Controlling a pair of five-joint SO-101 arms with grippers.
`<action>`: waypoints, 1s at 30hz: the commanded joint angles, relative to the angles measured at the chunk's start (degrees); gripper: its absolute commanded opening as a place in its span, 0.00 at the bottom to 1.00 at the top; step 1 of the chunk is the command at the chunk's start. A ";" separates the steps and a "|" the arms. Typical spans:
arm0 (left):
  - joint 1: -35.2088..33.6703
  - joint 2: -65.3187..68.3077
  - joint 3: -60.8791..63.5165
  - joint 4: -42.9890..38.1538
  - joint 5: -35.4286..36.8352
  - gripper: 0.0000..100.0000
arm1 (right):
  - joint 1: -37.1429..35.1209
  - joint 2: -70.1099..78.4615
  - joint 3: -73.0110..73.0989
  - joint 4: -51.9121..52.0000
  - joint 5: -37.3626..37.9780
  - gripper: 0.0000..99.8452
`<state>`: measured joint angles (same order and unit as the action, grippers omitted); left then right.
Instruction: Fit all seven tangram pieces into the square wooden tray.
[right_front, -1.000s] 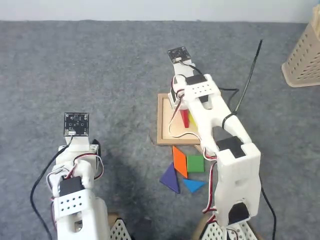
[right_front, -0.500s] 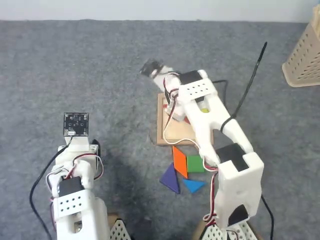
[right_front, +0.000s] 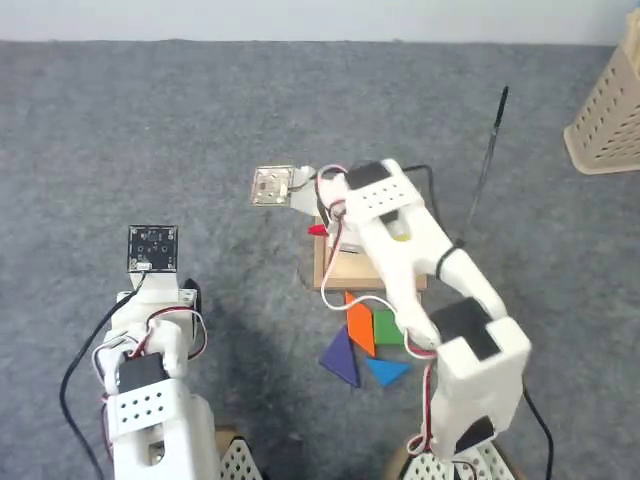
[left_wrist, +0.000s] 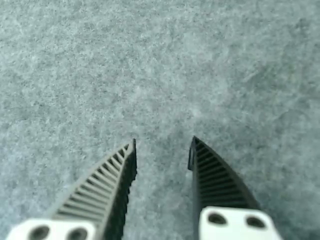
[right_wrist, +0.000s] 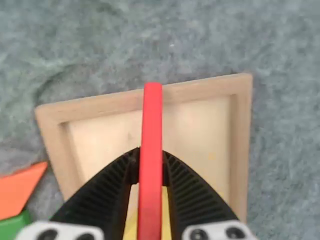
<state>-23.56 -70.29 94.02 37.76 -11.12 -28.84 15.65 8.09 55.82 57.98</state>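
Your right gripper clamps the red piece on edge over the tray. Your left gripper hangs above the grey carpet, jaws spread apart.

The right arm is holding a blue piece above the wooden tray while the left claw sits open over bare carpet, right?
Not quite. The piece in the right gripper is red, not blue; the right wrist view shows it. The rest holds: it is above the tray, and the left gripper is open over bare carpet.
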 joint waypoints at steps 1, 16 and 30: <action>-0.26 -1.14 -0.22 -1.49 -0.35 0.17 | -0.13 -10.24 7.65 -9.80 -0.53 0.01; -0.26 -1.14 -0.22 -1.49 -0.35 0.17 | 0.22 -15.34 18.20 -17.10 -0.53 0.01; -0.26 -1.14 -0.22 -1.49 -0.35 0.17 | 1.98 -14.99 20.40 -18.33 -2.90 0.01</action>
<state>-23.47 -70.29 94.02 37.76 -11.12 -27.78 4.66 28.57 38.68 53.93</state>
